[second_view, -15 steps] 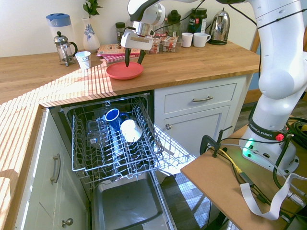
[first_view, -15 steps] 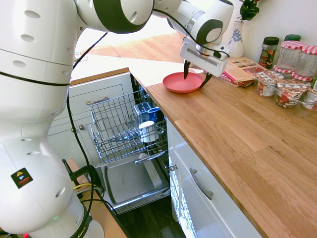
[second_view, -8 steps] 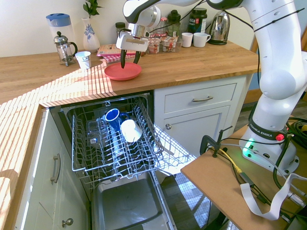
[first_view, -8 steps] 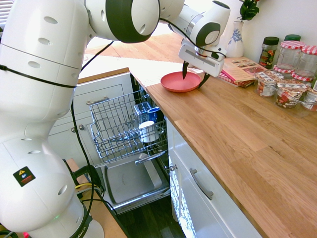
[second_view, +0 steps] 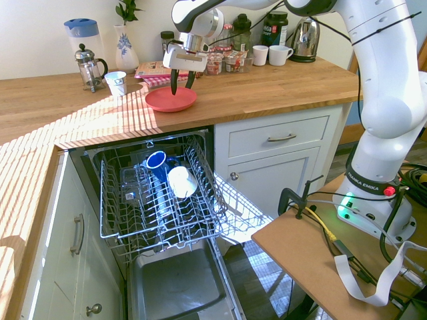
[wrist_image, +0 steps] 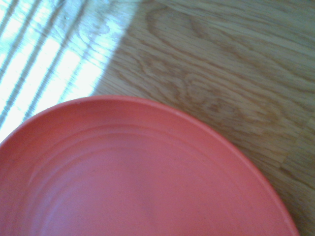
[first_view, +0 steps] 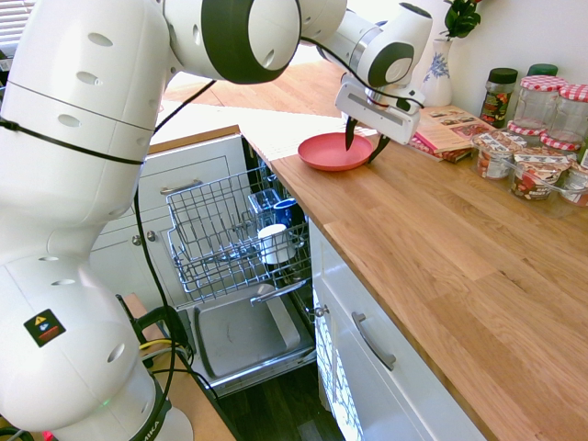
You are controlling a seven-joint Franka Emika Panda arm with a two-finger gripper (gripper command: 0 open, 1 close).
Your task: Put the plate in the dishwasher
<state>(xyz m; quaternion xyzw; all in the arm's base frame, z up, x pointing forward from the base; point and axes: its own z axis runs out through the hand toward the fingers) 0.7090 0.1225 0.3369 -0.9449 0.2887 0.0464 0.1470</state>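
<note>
The coral-red plate [first_view: 329, 152] [second_view: 167, 101] lies flat on the wooden counter, just above the open dishwasher [first_view: 217, 231] [second_view: 152, 195]. My gripper [first_view: 366, 142] [second_view: 181, 83] points down over the plate's edge nearest the book. One finger stands inside the rim and the other just outside it. The fingers are still apart, so it reads as open. Up close, the wrist view shows the plate [wrist_image: 147, 177] with its ringed inside on the wood. The dishwasher's grey wire rack is pulled out over the lowered door [first_view: 241, 336] [second_view: 179, 285].
In the rack sit a white mug [first_view: 274, 244] [second_view: 181, 181] and a blue mug [first_view: 284, 211] [second_view: 157, 161]. A book [first_view: 452, 127], jars [first_view: 544, 103] and a vase [first_view: 438, 69] crowd the counter behind the plate. A paper cup [second_view: 115, 83] and French press [second_view: 89, 67] stand nearby.
The gripper has come down onto the plate's edge and its fingers have drawn somewhat closer together. The plate has barely shifted.
</note>
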